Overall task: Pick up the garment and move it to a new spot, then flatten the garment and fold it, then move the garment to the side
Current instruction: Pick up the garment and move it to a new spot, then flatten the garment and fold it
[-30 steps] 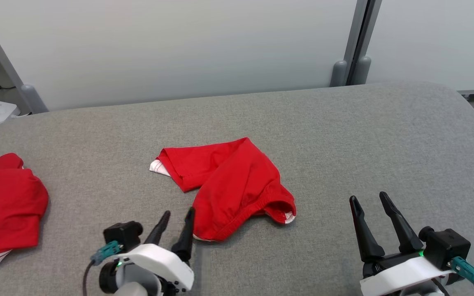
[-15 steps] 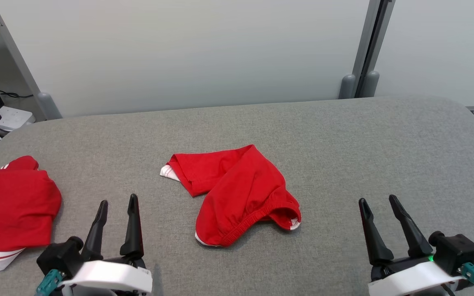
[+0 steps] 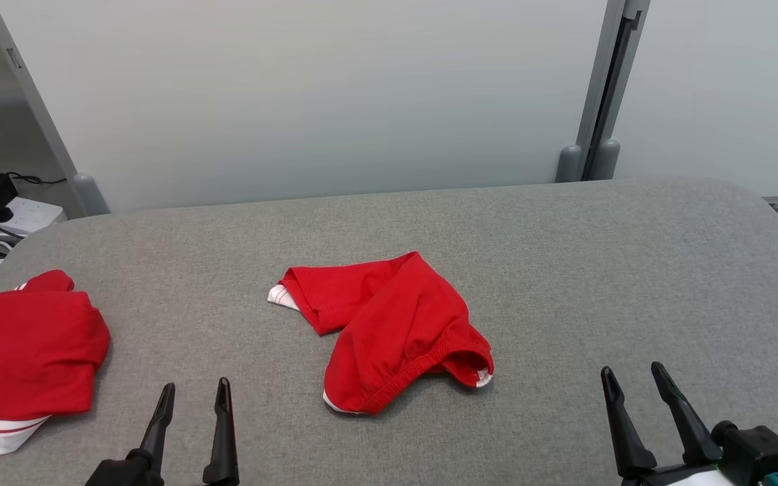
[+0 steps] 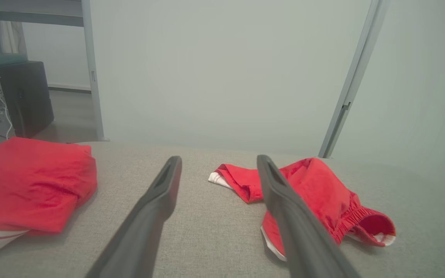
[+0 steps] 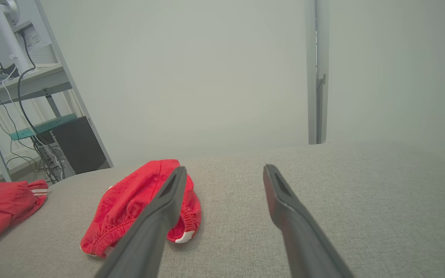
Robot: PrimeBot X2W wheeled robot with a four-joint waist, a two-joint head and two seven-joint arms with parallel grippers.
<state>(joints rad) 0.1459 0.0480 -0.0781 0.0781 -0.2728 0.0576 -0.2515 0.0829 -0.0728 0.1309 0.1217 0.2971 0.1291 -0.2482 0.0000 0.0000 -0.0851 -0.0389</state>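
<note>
Garment lies crumpled on table; left claw and right claw gape empty.

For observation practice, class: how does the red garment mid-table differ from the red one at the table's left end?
The middle red garment lies crumpled, its elastic waistband gaping; the left red garment is a compact folded bundle. The left one shows a white band with red stripes at its near end; the middle one only small white patches. Both are red and rest on the grey table.

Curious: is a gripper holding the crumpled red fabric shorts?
No, the crumpled red fabric shorts lie apart from the left gripper and right gripper.
</note>
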